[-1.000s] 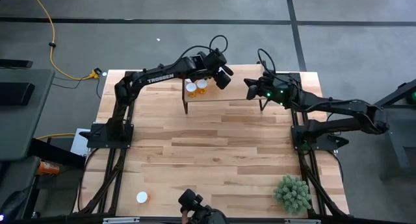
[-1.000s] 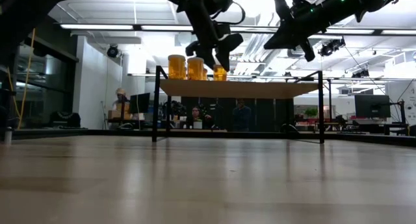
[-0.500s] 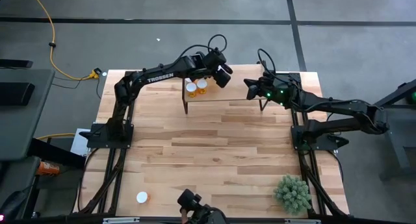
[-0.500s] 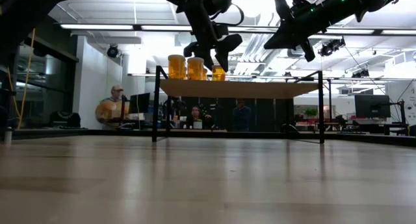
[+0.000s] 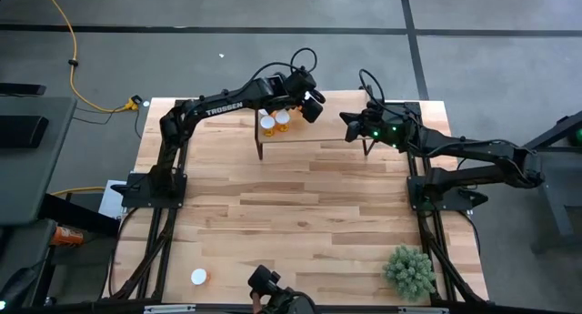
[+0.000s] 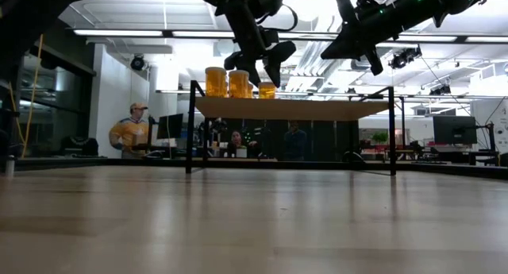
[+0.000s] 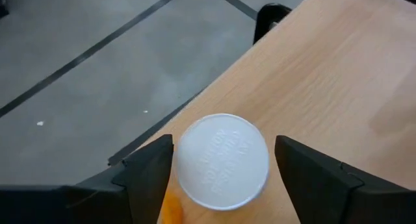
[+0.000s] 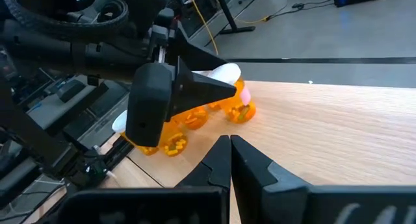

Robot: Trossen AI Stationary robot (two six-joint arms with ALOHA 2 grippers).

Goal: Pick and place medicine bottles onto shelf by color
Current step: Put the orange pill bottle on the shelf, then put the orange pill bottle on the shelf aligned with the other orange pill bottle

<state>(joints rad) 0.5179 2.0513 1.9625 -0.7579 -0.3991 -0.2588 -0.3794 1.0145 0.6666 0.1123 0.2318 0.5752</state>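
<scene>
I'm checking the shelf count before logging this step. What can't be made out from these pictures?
- Third bottle: hidden in the high view under the left pincer; partly covered in the low view.
- Bottle between the left pincer's fingers: the left wrist view shows only its white cap and a sliver of orange, with gaps on both sides.
- Shelf: the low view sees only its edge; its top is hidden.
- Stray bottle near the table's front edge: too small to tell upright or lying.
</scene>
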